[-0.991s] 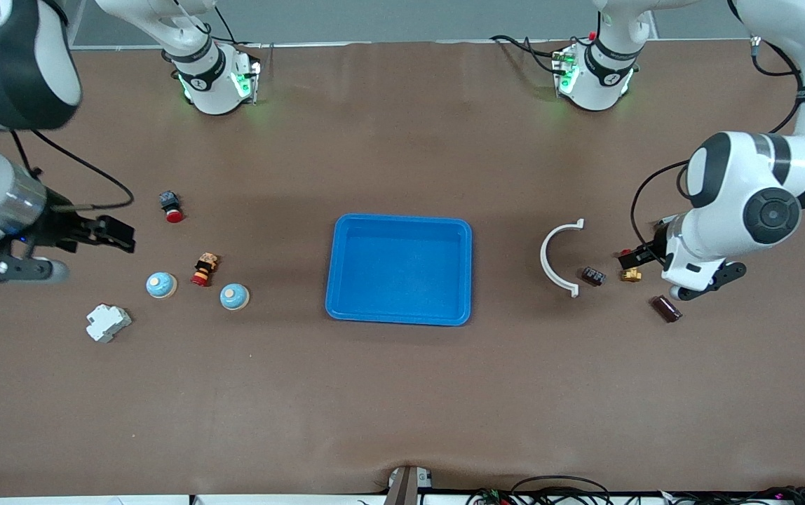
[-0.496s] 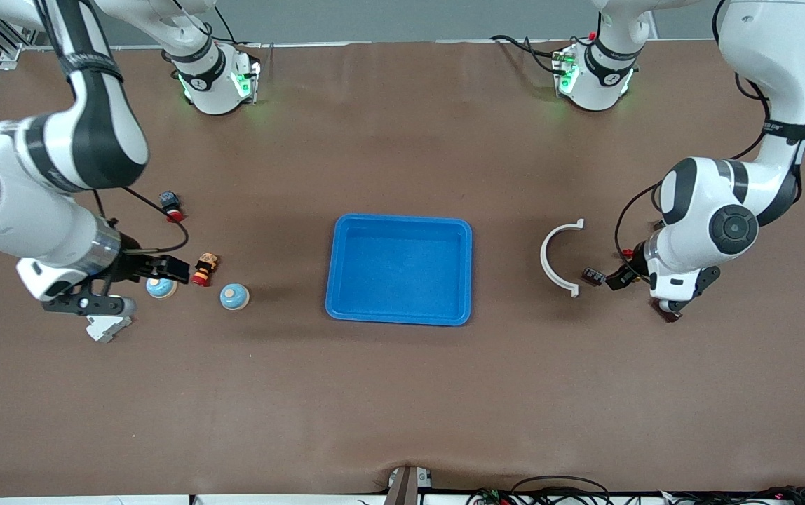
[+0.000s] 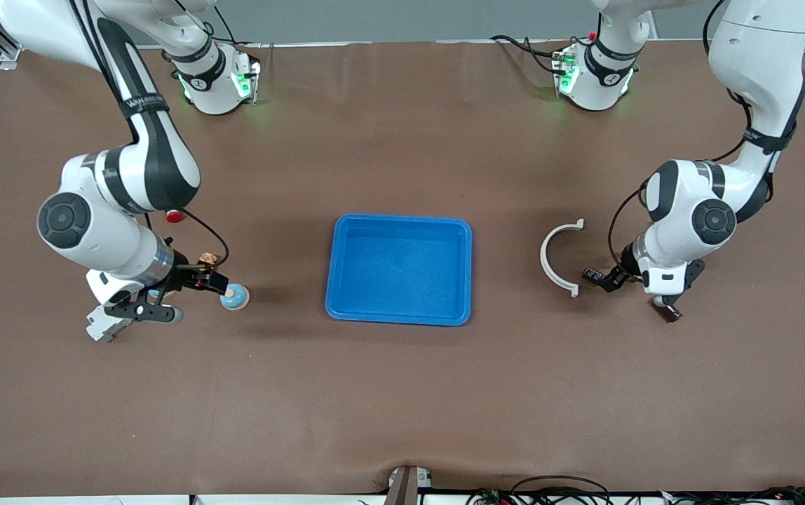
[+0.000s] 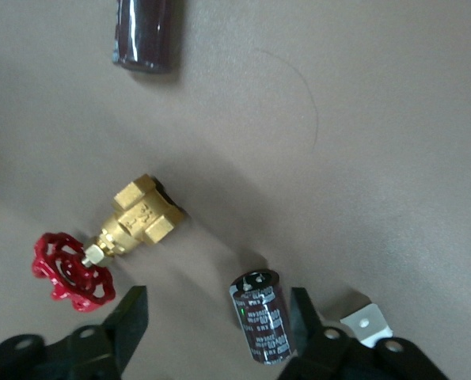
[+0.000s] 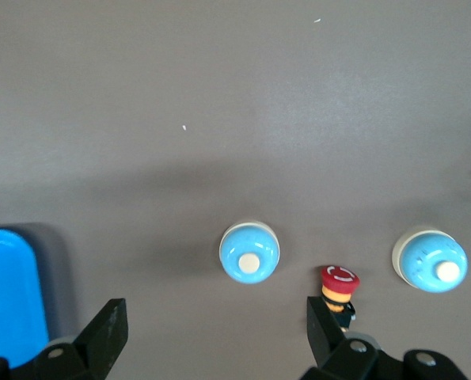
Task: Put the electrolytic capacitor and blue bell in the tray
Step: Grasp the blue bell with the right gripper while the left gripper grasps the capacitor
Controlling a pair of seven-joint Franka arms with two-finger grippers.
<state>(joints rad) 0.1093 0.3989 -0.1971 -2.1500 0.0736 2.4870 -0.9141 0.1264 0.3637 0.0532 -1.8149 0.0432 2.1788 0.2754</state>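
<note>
Left wrist view: left gripper (image 4: 215, 317) seen spread wide, low over electrolytic capacitor (image 4: 260, 315) lying on table between fingers, untouched; brass valve (image 4: 108, 241) beside it. Right gripper (image 5: 215, 332) likewise held apart over blue bell (image 5: 249, 252). Tray (image 3: 400, 269) seen mid-table, well apart from both.
</note>
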